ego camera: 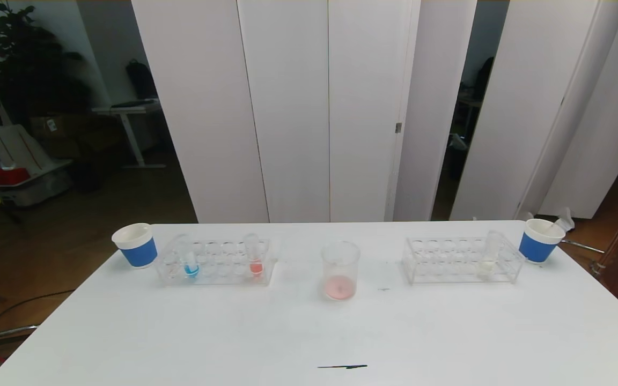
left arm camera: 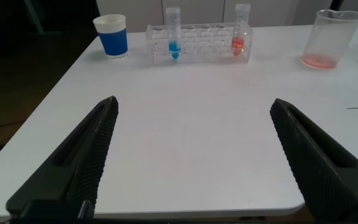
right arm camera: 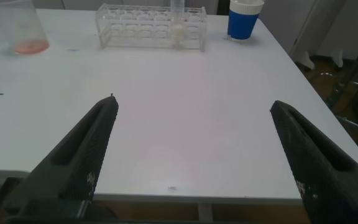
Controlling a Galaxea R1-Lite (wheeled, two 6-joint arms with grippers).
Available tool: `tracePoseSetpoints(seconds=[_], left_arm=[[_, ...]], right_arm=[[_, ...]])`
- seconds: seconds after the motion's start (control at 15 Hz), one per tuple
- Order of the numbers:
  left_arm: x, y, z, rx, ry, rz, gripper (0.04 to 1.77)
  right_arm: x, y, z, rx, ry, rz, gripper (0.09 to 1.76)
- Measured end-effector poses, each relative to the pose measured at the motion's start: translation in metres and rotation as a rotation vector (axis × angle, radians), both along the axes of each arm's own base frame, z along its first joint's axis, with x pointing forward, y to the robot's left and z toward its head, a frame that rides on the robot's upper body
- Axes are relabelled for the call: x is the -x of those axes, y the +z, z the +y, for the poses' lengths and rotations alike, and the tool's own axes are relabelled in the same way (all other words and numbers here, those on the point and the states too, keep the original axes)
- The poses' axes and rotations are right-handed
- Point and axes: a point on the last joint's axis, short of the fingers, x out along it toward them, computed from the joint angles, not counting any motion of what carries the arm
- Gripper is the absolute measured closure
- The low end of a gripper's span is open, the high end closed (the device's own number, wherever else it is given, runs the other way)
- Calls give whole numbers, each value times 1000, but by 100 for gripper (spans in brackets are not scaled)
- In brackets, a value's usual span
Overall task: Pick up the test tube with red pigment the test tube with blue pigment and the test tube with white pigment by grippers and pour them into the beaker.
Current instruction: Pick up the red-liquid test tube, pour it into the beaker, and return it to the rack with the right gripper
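A clear beaker (ego camera: 340, 269) with a pink-red residue at its bottom stands mid-table. To its left a clear rack (ego camera: 214, 261) holds the test tube with blue pigment (ego camera: 189, 259) and the test tube with red pigment (ego camera: 254, 255). To the right, a second rack (ego camera: 462, 260) holds the test tube with white pigment (ego camera: 488, 255). Neither gripper shows in the head view. My left gripper (left arm camera: 193, 102) hangs open over the near table edge, far short of the blue tube (left arm camera: 173, 34) and red tube (left arm camera: 240, 31). My right gripper (right arm camera: 192, 101) is open too, well short of the white tube (right arm camera: 178, 25).
A white paper cup with a blue band (ego camera: 135, 245) stands at the far left of the table, another (ego camera: 540, 240) at the far right. A thin dark mark (ego camera: 342, 366) lies near the front edge. White panels stand behind the table.
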Motion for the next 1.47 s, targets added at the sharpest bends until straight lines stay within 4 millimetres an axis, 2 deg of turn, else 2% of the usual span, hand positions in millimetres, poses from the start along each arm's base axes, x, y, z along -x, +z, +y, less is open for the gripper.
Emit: tracePoseSetpoints(seconds=[0.87, 1.07, 1.27, 1.47], left_arm=[[0, 0, 0, 20, 1, -4, 6], [1, 5, 0, 12, 14, -42, 6], [9, 26, 1, 9, 39, -86, 6], [27, 61, 1, -6, 37, -128, 6]], right_arm=[[0, 0, 0, 0, 0, -1, 10], [0, 0, 0, 0, 0, -1, 10], [0, 0, 0, 0, 0, 0, 10], [0, 0, 0, 0, 0, 0, 10]])
